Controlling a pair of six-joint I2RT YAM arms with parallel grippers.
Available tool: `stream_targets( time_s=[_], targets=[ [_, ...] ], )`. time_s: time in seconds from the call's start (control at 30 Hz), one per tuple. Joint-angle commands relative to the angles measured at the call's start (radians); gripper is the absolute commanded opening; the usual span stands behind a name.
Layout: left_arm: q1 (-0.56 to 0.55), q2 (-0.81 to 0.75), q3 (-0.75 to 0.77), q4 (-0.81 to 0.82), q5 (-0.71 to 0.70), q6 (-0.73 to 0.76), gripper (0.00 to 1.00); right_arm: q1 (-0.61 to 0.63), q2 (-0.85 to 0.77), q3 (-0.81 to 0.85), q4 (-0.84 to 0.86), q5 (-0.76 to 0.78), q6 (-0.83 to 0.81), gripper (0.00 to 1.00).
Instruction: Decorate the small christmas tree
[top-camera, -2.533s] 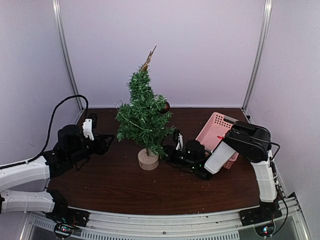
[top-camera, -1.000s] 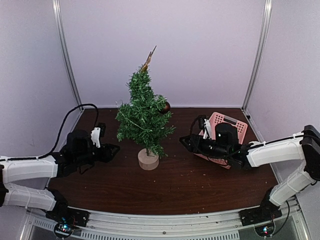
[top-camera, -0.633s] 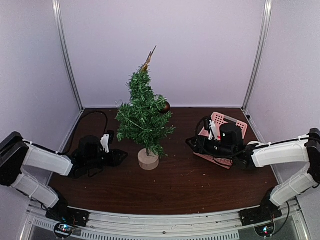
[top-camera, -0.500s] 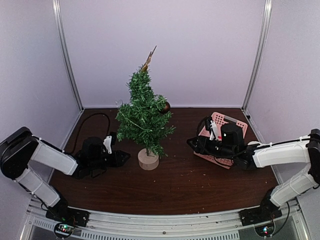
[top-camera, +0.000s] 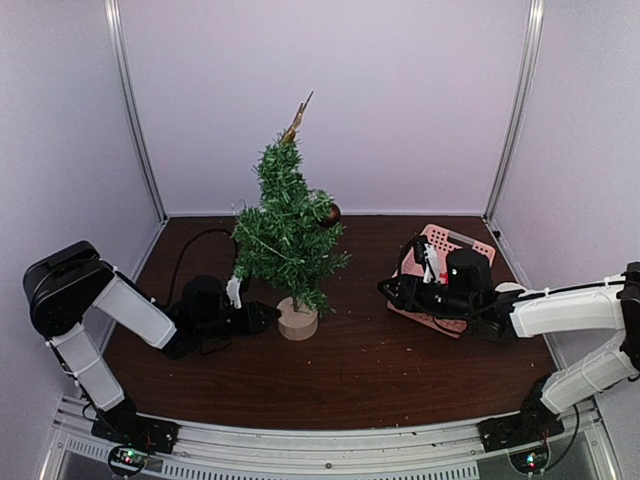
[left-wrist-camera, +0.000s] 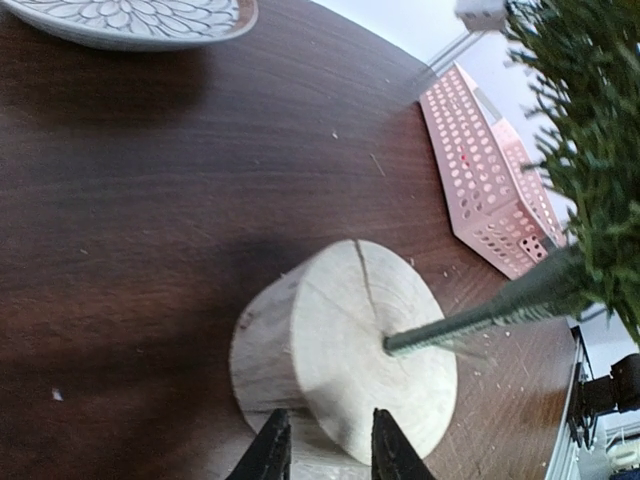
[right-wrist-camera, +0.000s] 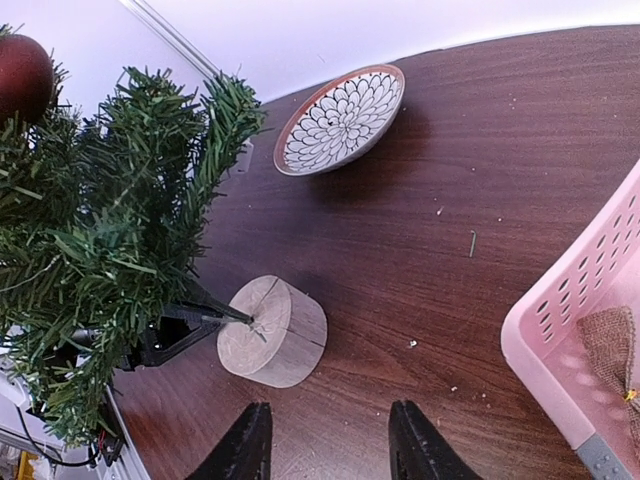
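The small christmas tree (top-camera: 285, 225) stands mid-table on its round wooden stump (top-camera: 297, 320), with a dark red bauble (top-camera: 330, 213) on a right-hand branch and a brownish topper (top-camera: 297, 118). My left gripper (top-camera: 262, 318) lies low on the table against the stump's left side. In the left wrist view its gripper (left-wrist-camera: 325, 455) is open, tips narrowly apart at the near edge of the stump (left-wrist-camera: 340, 360); I cannot tell whether they touch it. My right gripper (top-camera: 395, 290) hovers right of the tree. The right wrist view shows this gripper (right-wrist-camera: 330, 445) open and empty, short of the stump (right-wrist-camera: 275, 330).
A pink perforated basket (top-camera: 455, 240) sits at the right, behind my right arm, and a burlap piece (right-wrist-camera: 605, 345) lies in it. A patterned bowl (right-wrist-camera: 340, 120) rests on the table beyond the tree. Loose needles dot the dark wood.
My left arm has slid right along the table up to the stump, and its jaws have narrowed. The right arm has edged slightly right and stays open.
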Motion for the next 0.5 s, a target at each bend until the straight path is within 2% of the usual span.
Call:
stream_targets(
  time_s=[0.0,0.3,0.47],
  targets=[
    [-0.040,0.021,0.015,0.085,-0.006,-0.020,0.28,-0.005,-0.021,-0.016,0.006,-0.018,-0.007,0.43],
    [-0.141,0.065,0.019,0.138,-0.076,-0.067,0.24,0.000,-0.006,-0.047,0.050,-0.047,0.031,0.42],
    [-0.163,0.079,0.019,0.185,-0.105,-0.091,0.24,0.018,0.033,-0.065,0.106,-0.051,0.053,0.40]
  ],
)
